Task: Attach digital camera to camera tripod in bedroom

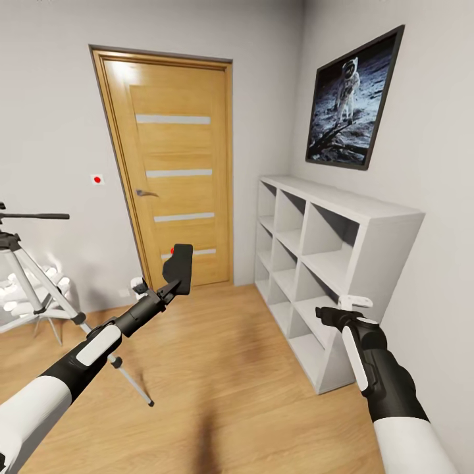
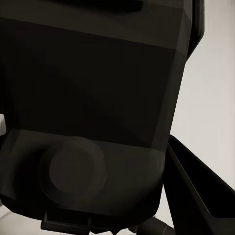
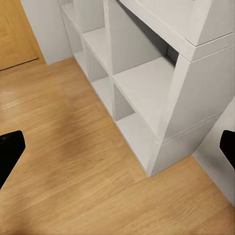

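Note:
The black digital camera (image 1: 179, 265), with a red dot on its top corner, is held up in front of the wooden door by my left gripper (image 1: 172, 287), which is shut on its lower end. In the left wrist view the camera's dark body (image 2: 93, 98) sits very close, with a round knob low on it. The camera tripod (image 1: 29, 280) stands at the far left with silver-white legs, a black head and a long black handle, left of and apart from the camera. My right gripper (image 1: 337, 309) hangs open beside the white shelves, and its dark fingertips (image 3: 10, 154) stand wide apart over the floor.
A wooden door (image 1: 174, 164) is shut in the back wall. White cube shelves (image 1: 329, 257) line the right wall under an astronaut picture (image 1: 352, 99). A white ball-cluster lamp (image 1: 13, 293) stands behind the tripod. A white wall plate with a red dot (image 1: 97, 178) is left of the door.

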### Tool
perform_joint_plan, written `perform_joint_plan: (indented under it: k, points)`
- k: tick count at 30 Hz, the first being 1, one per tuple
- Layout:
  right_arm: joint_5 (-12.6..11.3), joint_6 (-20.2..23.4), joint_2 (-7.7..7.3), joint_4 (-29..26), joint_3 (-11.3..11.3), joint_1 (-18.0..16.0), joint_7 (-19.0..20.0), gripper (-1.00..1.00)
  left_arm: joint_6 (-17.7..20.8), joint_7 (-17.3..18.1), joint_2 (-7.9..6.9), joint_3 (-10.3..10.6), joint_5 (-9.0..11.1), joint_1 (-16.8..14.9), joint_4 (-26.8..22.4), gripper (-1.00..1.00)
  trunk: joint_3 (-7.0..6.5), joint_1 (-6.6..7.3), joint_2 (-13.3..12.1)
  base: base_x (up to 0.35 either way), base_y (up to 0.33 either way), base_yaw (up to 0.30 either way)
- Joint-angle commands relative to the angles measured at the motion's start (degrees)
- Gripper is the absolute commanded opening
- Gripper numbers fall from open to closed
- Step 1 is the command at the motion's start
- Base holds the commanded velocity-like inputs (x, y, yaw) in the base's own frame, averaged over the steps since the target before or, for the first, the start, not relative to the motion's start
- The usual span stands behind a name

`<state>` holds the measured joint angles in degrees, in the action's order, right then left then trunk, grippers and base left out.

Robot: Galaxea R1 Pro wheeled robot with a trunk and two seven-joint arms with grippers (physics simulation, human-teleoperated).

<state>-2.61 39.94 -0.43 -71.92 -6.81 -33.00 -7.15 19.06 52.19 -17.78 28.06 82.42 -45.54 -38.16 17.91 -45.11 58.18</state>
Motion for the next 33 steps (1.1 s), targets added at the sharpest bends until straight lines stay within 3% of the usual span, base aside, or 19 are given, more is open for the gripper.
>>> perform_joint_plan:
  k: [1,33]
  points:
    - [-0.3,0.3,-0.03,0.0,0.0,0.0,-0.3,1.0,0.4,0.1,-0.06,0.3,0.6,-0.1,0.0,-1.0,-0.11,0.22,-0.4,0.0,0.0,0.0]
    - [-0.3,0.2,0.05,-0.1,0.1,0.0,-0.4,1.0,0.4,0.1,0.02,0.3,0.6,-0.1,0.0,-1.0,-5.86,7.25,-13.2,0.0,0.0,0.0]
